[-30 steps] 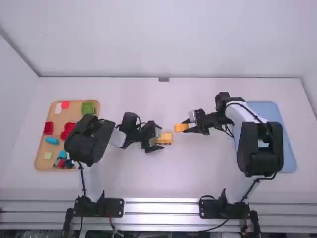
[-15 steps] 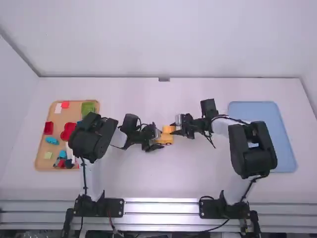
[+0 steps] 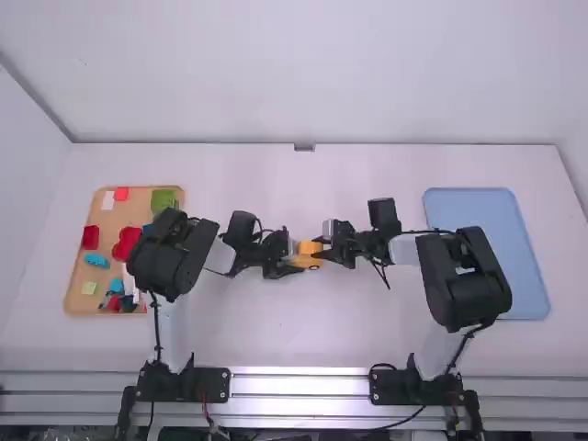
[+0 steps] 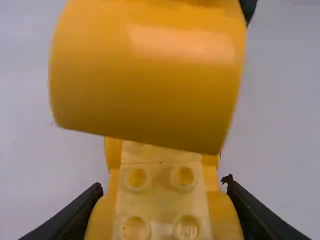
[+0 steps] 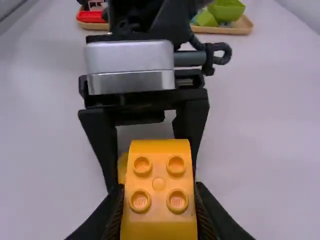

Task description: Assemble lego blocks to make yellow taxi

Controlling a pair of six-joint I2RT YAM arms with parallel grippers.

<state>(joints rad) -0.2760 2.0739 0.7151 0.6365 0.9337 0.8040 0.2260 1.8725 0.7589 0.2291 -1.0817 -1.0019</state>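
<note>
Fingers of my right gripper [image 5: 159, 195] are closed on the sides of the four-stud yellow block [image 5: 158, 162], studs up. Left gripper [image 4: 162, 192] is clamped on the yellow taxi body [image 4: 160, 200], so both hands loaded. Body's long axis runs across the white table [image 3: 276, 331], from left arm toward right. Block sits above the body's right-arm end, right gripper reaching in from that side; the body studs nearest my left fingers are bare. Block looks a bit tilted against the body (can't tell if they touch). My read: next is squaring the block over the studs, then pressing down with left as the anvil. Off-square, it'd likely catch a stud edge and cock
</note>
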